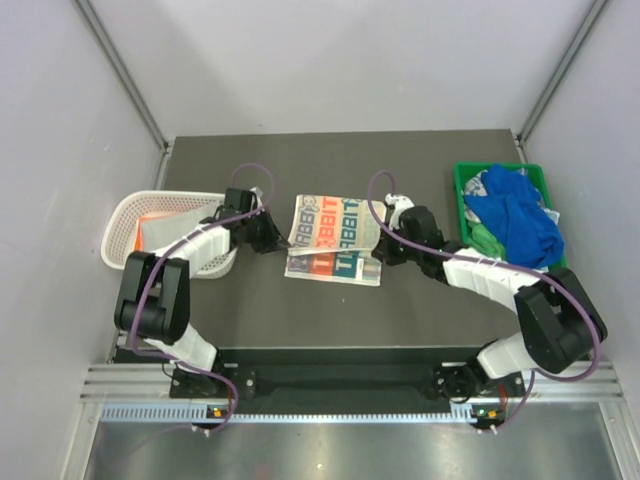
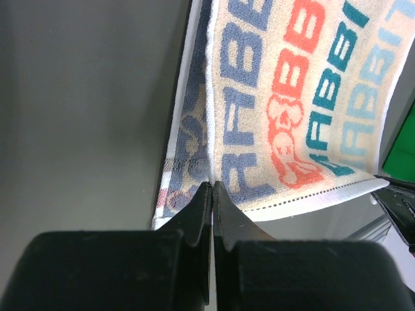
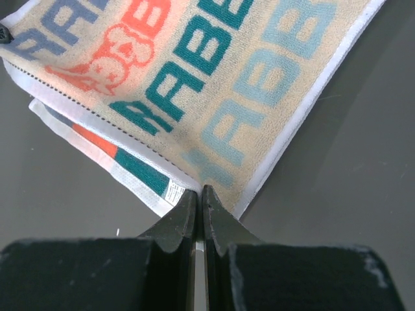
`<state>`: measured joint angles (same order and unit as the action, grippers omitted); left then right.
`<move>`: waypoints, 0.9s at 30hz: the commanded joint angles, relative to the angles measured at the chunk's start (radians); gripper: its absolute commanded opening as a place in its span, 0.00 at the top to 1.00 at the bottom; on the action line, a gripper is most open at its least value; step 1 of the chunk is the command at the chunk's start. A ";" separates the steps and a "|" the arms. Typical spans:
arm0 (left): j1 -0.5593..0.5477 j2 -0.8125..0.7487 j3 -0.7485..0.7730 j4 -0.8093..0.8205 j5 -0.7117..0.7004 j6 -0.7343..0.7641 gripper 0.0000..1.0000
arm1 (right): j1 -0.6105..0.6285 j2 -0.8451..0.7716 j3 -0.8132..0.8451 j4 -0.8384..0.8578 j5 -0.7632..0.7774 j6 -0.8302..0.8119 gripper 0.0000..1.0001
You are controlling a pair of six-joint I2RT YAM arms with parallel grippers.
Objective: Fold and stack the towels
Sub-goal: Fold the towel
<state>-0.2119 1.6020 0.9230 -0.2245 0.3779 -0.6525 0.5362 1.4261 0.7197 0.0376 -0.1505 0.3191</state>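
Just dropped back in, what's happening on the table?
Both arms are working the lettered towel at mid-table, which lies partly folded. The left gripper sits at its left edge and the right gripper at its right edge, jaws shut on both; they pinch cloth. Blue towels wait in the green bin; the white basket holds more.

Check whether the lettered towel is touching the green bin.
Apart. The top view shows bare table between the lettered towel and the green bin.

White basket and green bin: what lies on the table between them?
The lettered towel lies there, with the left gripper and the right gripper, both shut, at its two sides. The top view shows this.
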 commanded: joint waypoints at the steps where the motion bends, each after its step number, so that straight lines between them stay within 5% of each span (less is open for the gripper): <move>1: 0.003 -0.043 -0.023 -0.012 -0.016 0.025 1.00 | 0.018 -0.041 -0.014 0.025 0.032 0.006 1.00; 15: 0.002 -0.036 -0.078 0.002 -0.010 0.030 1.00 | 0.050 -0.038 -0.077 0.071 0.032 0.029 0.99; 21: 0.002 -0.011 -0.107 0.025 0.013 0.030 0.83 | 0.093 -0.010 -0.112 0.100 0.020 0.054 0.79; 27: 0.002 -0.033 -0.102 0.013 0.024 0.036 0.75 | 0.097 -0.044 -0.117 0.071 0.032 0.049 0.71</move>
<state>-0.2123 1.5887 0.8238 -0.2321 0.3859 -0.6365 0.6151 1.4143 0.6014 0.0826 -0.1329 0.3649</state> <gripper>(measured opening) 0.236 0.273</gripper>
